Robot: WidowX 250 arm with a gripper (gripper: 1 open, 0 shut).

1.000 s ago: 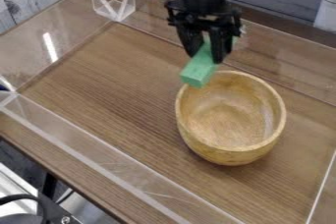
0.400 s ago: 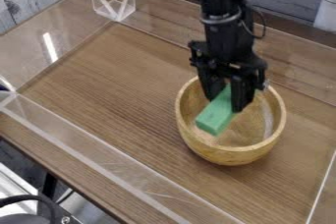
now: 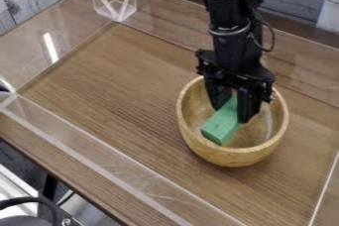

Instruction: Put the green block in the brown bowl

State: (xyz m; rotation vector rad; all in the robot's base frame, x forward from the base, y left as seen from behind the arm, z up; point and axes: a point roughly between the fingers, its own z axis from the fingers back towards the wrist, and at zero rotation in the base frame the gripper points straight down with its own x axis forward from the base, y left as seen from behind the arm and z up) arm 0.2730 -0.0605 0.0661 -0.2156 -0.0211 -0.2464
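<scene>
The gripper (image 3: 239, 99) held the green block (image 3: 223, 124) by its upper end, tilted down inside the brown bowl (image 3: 199, 143); releasing it low would likely keep it from bouncing out.

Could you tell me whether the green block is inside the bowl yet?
Inside: the green block hangs tilted within the wooden bowl, gripped by the claw.

The arm (image 3: 228, 12) runs out past the top edge, so its base is not seen. The tool (image 3: 239, 99) covers the upper end of the green block (image 3: 221, 126), and the contact between fingers and block is too small to make out. The brown bowl (image 3: 199, 141) hides its far inner wall behind the tool. The worktop (image 3: 106, 81) is cut off at the right and bottom edges.
</scene>
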